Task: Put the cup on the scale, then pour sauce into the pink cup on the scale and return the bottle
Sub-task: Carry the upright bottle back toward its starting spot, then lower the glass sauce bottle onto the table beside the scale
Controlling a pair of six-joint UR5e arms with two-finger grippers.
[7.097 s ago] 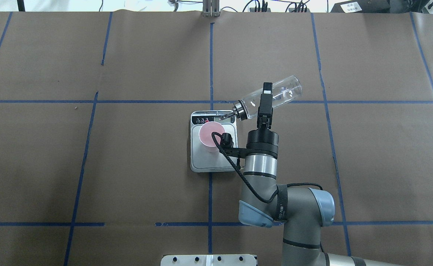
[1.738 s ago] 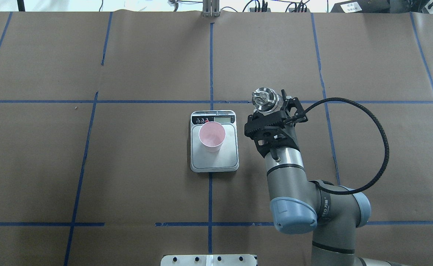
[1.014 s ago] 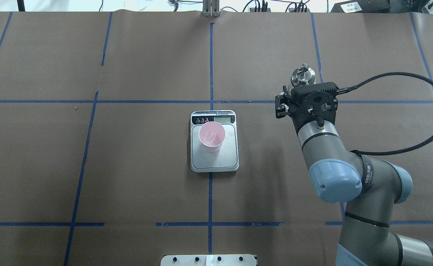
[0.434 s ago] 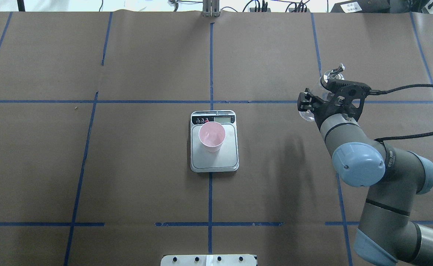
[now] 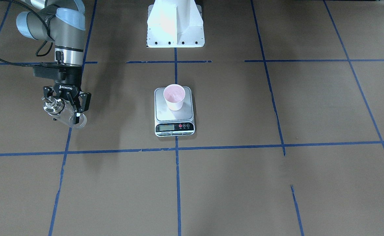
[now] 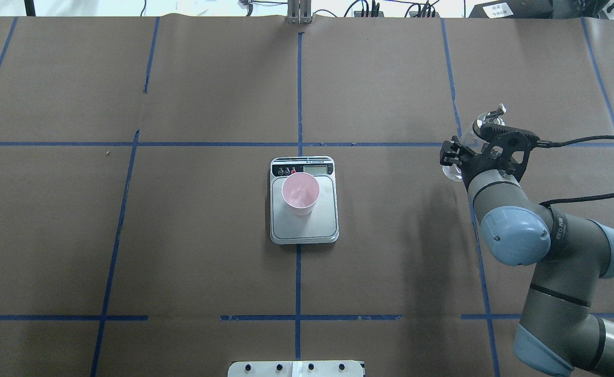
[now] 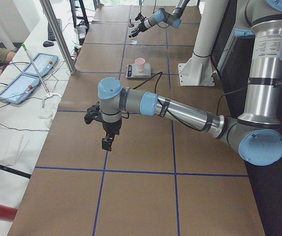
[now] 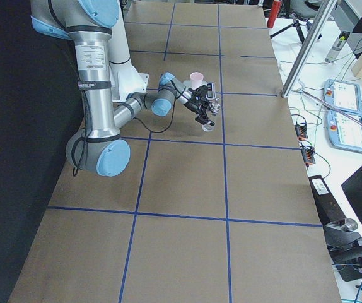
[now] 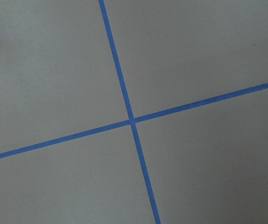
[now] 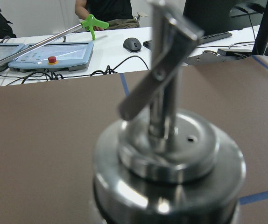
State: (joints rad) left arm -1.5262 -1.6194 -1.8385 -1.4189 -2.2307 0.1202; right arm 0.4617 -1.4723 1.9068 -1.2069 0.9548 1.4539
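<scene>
The pale pink cup stands upright on the steel plate of the scale at the table's middle; both also show in the front view, cup on scale. My right gripper is shut on the clear glass bottle, far to the right of the scale. The bottle is tilted and close above the table. Its silver cap and spout fill the right wrist view. My left gripper hangs over bare table at the left end; I cannot tell whether it is open.
The white robot pedestal stands at the near edge behind the scale. Blue tape lines divide the brown table. A side bench with control tablets and cables runs along the far edge.
My right arm has carried the bottle from over the cup rightward, away from the scale, and turned it from the pouring tilt toward upright. The cup and scale have not moved.
</scene>
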